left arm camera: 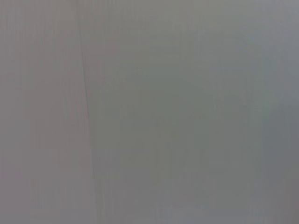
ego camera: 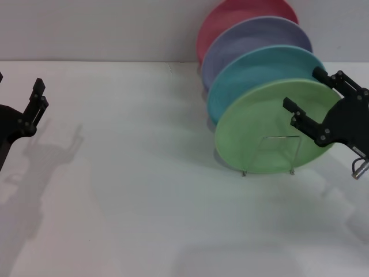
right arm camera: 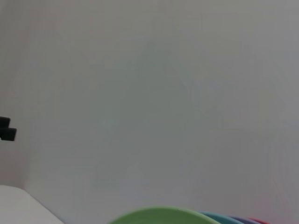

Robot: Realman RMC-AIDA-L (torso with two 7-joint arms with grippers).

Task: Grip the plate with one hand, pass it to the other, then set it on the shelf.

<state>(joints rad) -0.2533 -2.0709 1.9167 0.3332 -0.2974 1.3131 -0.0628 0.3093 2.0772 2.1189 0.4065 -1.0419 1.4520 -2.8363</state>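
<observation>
The light-green plate [ego camera: 262, 130] stands upright at the front of the silver wire rack [ego camera: 282, 153], right of centre in the head view. My right gripper [ego camera: 302, 88] is open at the plate's upper right edge, its fingers [ego camera: 300, 118] in front of the plate's face, not closed on it. The plate's rim also shows in the right wrist view [right arm camera: 163, 215]. My left gripper [ego camera: 20, 86] is open and empty at the far left, well away from the plates. The left wrist view shows only a plain grey surface.
Behind the green plate stand a turquoise plate [ego camera: 253, 66], a lavender plate [ego camera: 248, 37] and a red plate [ego camera: 230, 14] in the same row. The white table [ego camera: 132, 190] stretches to the left and front. A small black part [right arm camera: 7, 129] shows in the right wrist view.
</observation>
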